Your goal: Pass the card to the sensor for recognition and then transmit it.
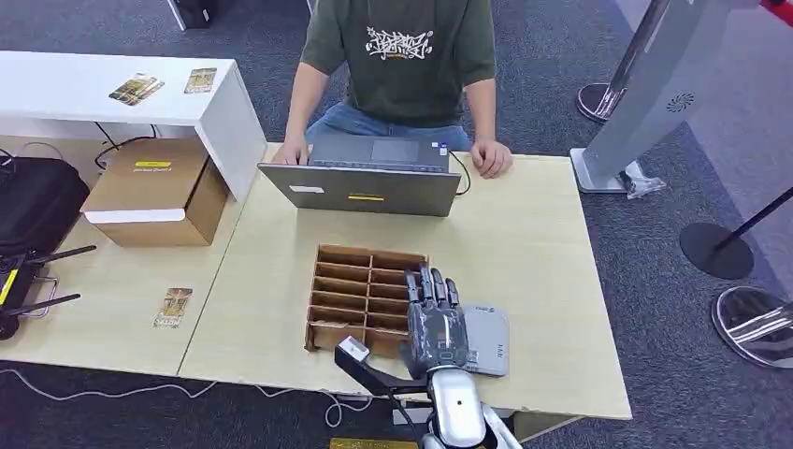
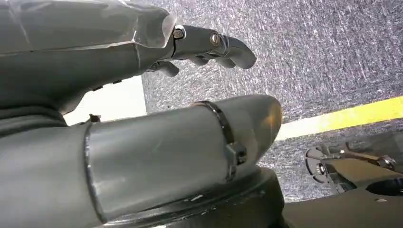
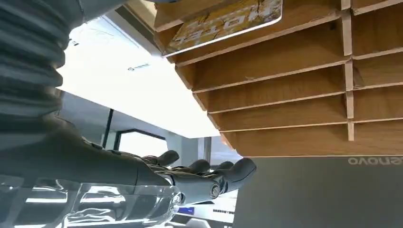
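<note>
The card (image 3: 223, 21) lies in a compartment of the wooden organizer (image 1: 365, 297), just beside the right hand (image 1: 432, 316), which hovers with fingers (image 3: 209, 178) stretched out and holding nothing, over the organizer's edge and the grey sensor (image 1: 486, 341). The left hand (image 2: 142, 95) hangs above carpet, fingers loosely curved, nothing in it.

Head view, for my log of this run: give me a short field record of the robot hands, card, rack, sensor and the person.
right robot hand: over the table, fingers extended, above the rack's right edge and the sensor, holding nothing
left robot hand: hanging over carpet, holding nothing
rack: wooden, slotted, mid-table
sensor: grey pad right of rack
card: standing in a rack slot
person: seated at laptop
</note>
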Available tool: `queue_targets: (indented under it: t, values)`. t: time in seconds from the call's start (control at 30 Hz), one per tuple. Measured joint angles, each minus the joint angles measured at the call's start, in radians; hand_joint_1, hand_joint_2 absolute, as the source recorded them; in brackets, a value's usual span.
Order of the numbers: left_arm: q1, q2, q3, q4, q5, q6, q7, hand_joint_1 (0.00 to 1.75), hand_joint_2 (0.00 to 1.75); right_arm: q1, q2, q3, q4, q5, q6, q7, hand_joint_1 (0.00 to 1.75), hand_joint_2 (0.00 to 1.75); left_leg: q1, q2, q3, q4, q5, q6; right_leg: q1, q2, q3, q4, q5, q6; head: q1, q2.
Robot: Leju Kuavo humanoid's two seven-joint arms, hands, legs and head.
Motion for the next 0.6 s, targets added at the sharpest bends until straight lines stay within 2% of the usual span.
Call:
queue_targets:
  t: [0.6]
  values:
    - [-0.001, -0.006, 0.000, 0.000, 0.007, 0.006, 0.012, 0.00, 0.00, -0.010, -0.009, 0.028, 0.007, -0.026, 0.014, 0.010, 0.00, 1.75, 0.000, 0.001, 0.000, 0.000, 0.000, 0.000, 0.000, 0.001, -0.001, 0.000, 0.000, 0.000, 0.000, 0.000]
